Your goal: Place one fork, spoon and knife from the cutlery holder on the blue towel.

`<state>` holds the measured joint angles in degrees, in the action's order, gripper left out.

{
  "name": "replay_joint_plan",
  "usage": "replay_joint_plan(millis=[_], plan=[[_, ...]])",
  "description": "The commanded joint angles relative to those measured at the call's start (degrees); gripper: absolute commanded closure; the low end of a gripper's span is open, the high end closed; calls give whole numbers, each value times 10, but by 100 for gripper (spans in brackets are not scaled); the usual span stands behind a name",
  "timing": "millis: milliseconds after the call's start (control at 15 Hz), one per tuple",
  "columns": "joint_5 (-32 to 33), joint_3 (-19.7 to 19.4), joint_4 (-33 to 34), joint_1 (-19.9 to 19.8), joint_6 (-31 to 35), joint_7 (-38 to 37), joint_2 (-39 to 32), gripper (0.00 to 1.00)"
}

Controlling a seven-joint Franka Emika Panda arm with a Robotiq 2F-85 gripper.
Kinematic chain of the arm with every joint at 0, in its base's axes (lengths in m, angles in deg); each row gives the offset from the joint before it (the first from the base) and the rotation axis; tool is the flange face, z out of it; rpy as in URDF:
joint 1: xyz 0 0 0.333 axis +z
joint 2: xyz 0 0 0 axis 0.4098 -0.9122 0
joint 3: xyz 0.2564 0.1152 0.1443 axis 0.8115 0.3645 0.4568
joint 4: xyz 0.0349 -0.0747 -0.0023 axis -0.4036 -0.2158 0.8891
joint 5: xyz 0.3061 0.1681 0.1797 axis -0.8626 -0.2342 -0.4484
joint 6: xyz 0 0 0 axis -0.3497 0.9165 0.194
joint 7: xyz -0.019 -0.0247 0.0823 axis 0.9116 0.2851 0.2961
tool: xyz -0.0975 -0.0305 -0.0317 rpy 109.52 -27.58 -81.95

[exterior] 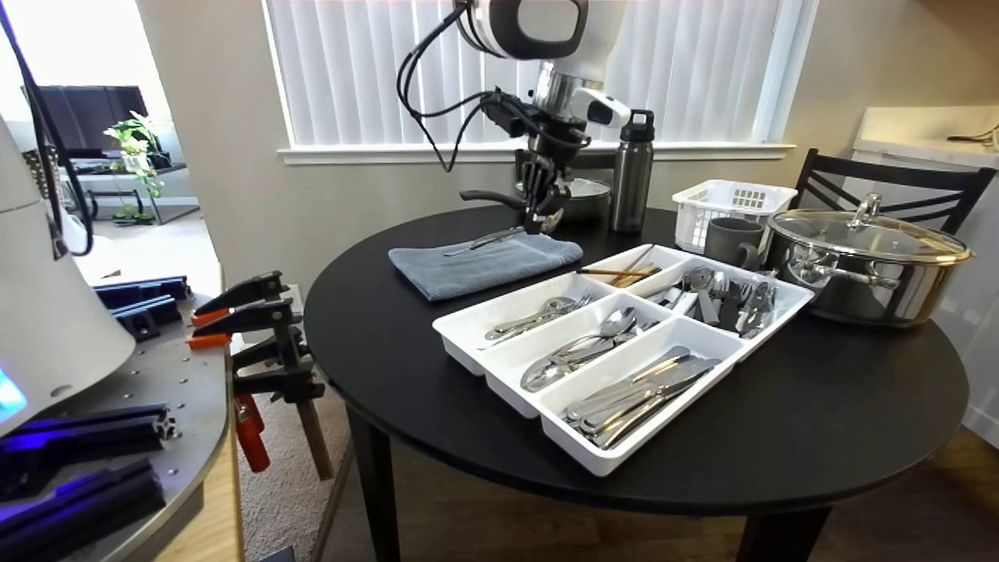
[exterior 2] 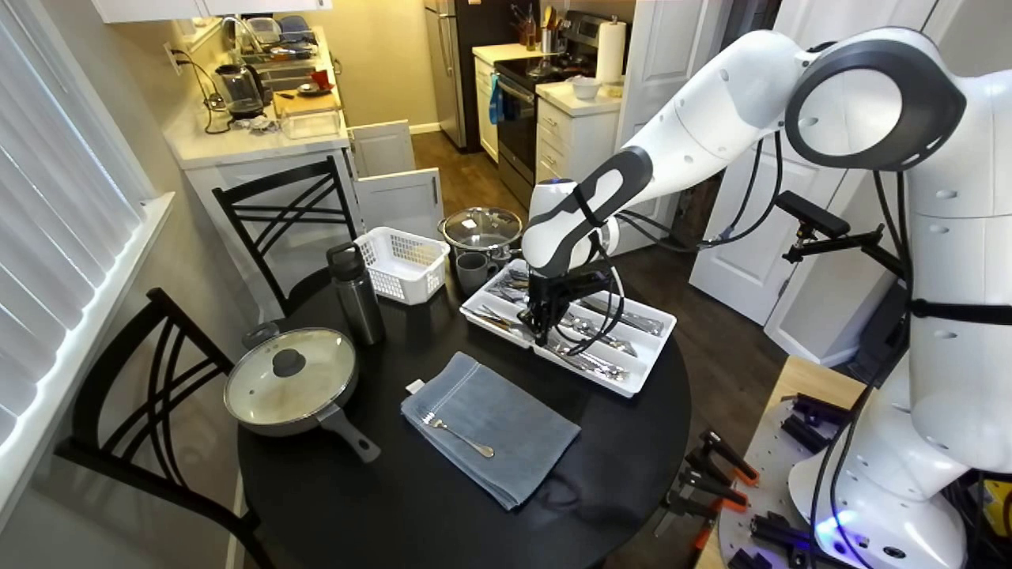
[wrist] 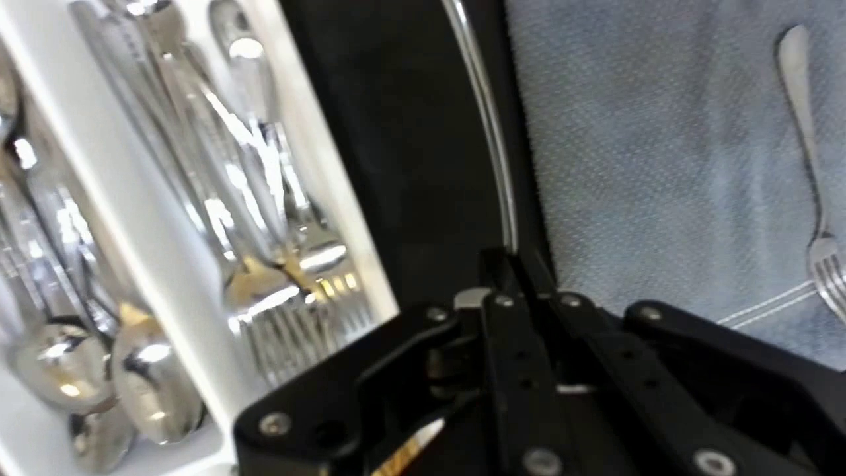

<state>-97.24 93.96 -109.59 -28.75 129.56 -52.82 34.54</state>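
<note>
Black desk: fork is lying on towel; beside towel, tool is gripping a probable spoon, likely needing level lowering clear of fork.

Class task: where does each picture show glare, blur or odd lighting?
Wrist view: white glare on the spoons and forks in the cutlery holder, edges soft; in an exterior view: the far floor bleaches nearly white; in an exterior view: the kitchen wall looks warm yellow; both exterior views: blue light on the robot's base.
</note>
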Motion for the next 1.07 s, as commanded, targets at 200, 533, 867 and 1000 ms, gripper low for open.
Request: replay_joint_plan(millis=[200, 533, 867, 1000], plan=[[-57, 43, 49, 23, 4, 35, -57, 99], [-84, 67, 120, 22, 8, 49, -132, 99], [-107, 84, 170, 16, 6, 55, -182, 99], [-110, 88, 183, 15, 5, 56, -194, 99]])
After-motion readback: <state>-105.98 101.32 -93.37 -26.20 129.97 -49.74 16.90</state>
